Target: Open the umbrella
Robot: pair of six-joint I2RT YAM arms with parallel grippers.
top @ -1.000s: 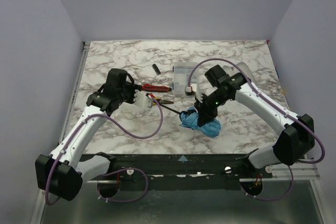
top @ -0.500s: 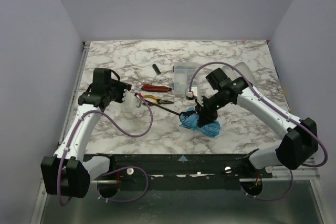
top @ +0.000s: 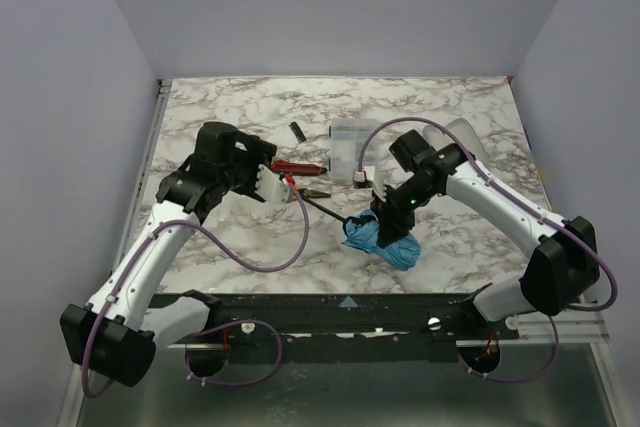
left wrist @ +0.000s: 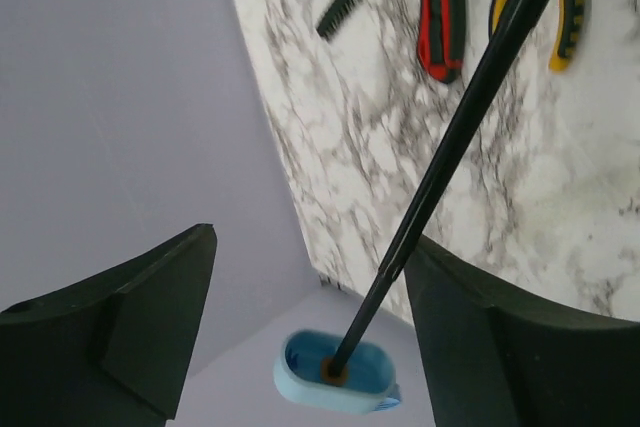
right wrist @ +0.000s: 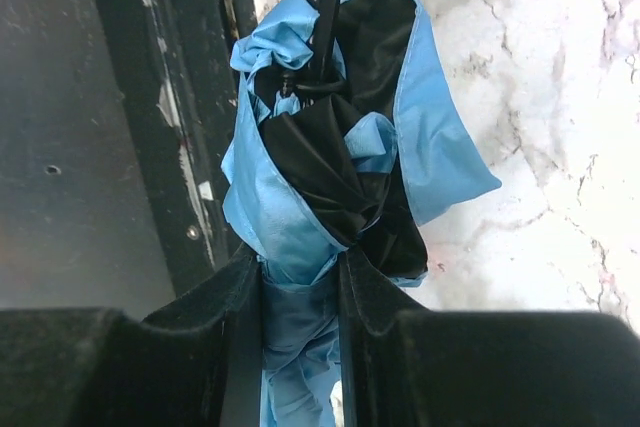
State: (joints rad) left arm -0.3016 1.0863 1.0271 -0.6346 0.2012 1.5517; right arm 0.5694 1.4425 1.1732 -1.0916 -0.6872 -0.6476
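The umbrella's sky-blue canopy [top: 385, 239] is held bunched above the marble table near the front. Its thin black shaft [top: 325, 207] runs left to my left gripper [top: 272, 185]. In the left wrist view the shaft [left wrist: 450, 137] ends in the small light-blue handle [left wrist: 335, 387]. The handle sits between my left gripper's [left wrist: 312, 237] jaws, which stand apart with a gap on both sides of it. My right gripper [top: 390, 219] is shut on the folded canopy [right wrist: 300, 197], with blue and black fabric squeezed between its fingers [right wrist: 250, 347].
A red utility knife [top: 298, 166] and yellow-handled pliers [top: 305, 190] lie under the shaft, also in the left wrist view [left wrist: 442, 17] [left wrist: 572, 7]. A small black clip [top: 297, 131] and a clear box [top: 348, 147] lie behind. The black front rail [right wrist: 150, 97] runs beside the canopy.
My left gripper swung left half a second ago and is now back to the right, near the pliers. My right gripper stays shut on the canopy, a little lower.
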